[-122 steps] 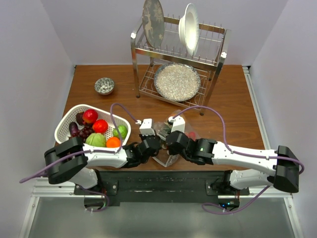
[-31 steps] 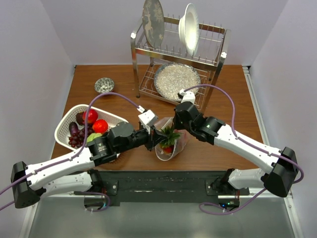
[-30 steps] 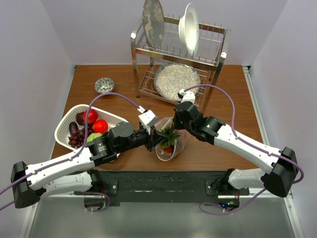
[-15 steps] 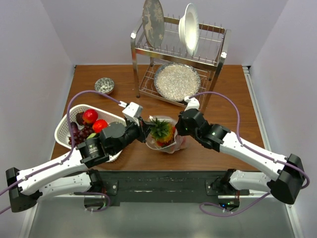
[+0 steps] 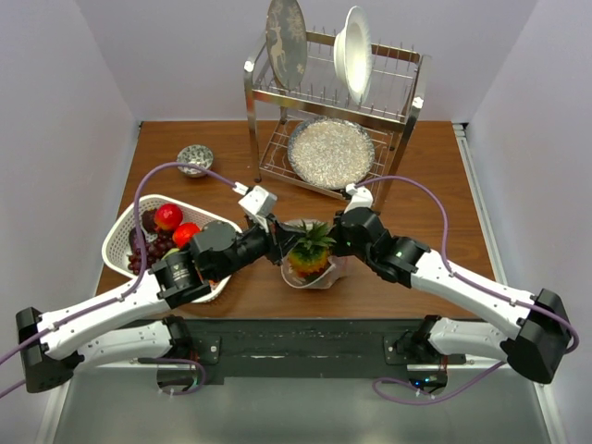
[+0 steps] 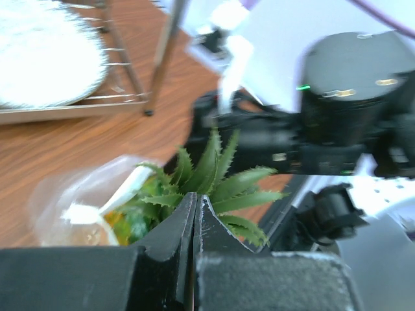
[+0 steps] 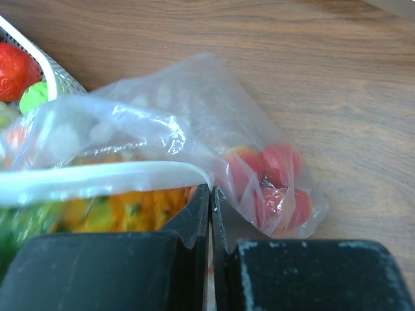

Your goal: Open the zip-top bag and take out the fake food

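The clear zip-top bag (image 5: 313, 270) is held just above the table's middle, its mouth held open by my right gripper. Fake food sits inside: a pineapple-like piece with a green leafy top (image 5: 314, 240), orange below it. My left gripper (image 5: 274, 242) is shut on the pineapple's green leaves. My right gripper (image 5: 339, 242) is shut on the bag's right rim. The left wrist view shows shut jaws (image 6: 196, 197) in front of the green leaves (image 6: 214, 178). In the right wrist view my gripper (image 7: 211, 190) pinches the film by the white zip strip (image 7: 97, 176), with red pieces (image 7: 279, 181) at the bag's bottom.
A white slotted basket (image 5: 139, 205) with fruit stands at the left, close to my left arm. A metal dish rack (image 5: 333, 92) with plates and a speckled dish (image 5: 330, 151) stands behind. A small bowl (image 5: 195, 157) sits at the back left.
Both grippers have risen, the left one much more than the right. The bag's mouth is wider and the leafy top shows more.
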Motion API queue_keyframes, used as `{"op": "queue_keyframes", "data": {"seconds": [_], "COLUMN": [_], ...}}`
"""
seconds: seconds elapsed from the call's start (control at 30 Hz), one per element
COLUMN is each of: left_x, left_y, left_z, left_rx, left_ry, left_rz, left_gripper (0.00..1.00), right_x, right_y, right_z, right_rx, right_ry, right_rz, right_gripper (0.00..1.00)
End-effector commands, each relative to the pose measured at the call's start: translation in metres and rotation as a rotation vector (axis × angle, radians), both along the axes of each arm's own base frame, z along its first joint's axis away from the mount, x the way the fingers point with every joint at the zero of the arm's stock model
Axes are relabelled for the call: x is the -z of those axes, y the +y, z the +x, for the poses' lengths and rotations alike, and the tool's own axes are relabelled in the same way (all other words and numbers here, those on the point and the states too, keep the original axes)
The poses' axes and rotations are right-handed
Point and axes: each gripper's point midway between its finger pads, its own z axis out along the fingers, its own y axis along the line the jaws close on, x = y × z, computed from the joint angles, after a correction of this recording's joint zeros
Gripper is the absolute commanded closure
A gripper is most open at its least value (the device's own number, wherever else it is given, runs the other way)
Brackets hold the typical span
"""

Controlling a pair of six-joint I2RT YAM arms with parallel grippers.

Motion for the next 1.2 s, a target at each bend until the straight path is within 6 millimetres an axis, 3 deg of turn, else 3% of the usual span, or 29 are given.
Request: {"op": "queue_keyframes", "data": {"seconds": [0.0, 0.13, 0.27, 0.57, 0.73, 0.93, 1.0, 1.17], "left_x": [-0.060, -0.050, -0.062, -0.090, -0.109, -0.105, -0.091, -0.106], "left_y": [-0.033, -0.044, -0.037, 0.014, 0.025, 0.032, 0.032, 0.047], "left_z": [-0.024, -0.040, -0.051, 0.002, 0.012, 0.028, 0.034, 0.043], "left_rx": [0.223, 0.339, 0.379, -0.043, -0.123, -0.230, -0.261, -0.357], "left_ry": [-0.116, -0.118, -0.182, -0.182, -0.185, -0.137, -0.109, -0.123], "left_rz": [-0.123, -0.103, -0.131, -0.209, -0.230, -0.186, -0.145, -0.183], "left_gripper": [1.00, 1.00, 1.00, 1.00, 1.00, 1.00, 1.00, 1.00], "right_x": [-0.011, -0.020, -0.024, -0.020, -0.011, -0.018, -0.024, -0.028], "right_y": [0.007, 0.001, -0.004, -0.009, -0.009, 0.001, 0.004, -0.002], "right_z": [0.010, 0.015, 0.018, 0.007, 0.005, 0.003, 0.001, 0.003], "right_rx": [0.015, 0.038, 0.059, 0.059, 0.057, 0.022, 0.008, 0.024], "right_ry": [-0.024, -0.042, -0.056, -0.041, -0.026, -0.023, -0.030, -0.042], "right_rz": [0.030, -0.009, -0.028, 0.013, 0.014, 0.057, 0.087, 0.060], "right_gripper": [1.00, 1.00, 1.00, 1.00, 1.00, 1.00, 1.00, 1.00]}}
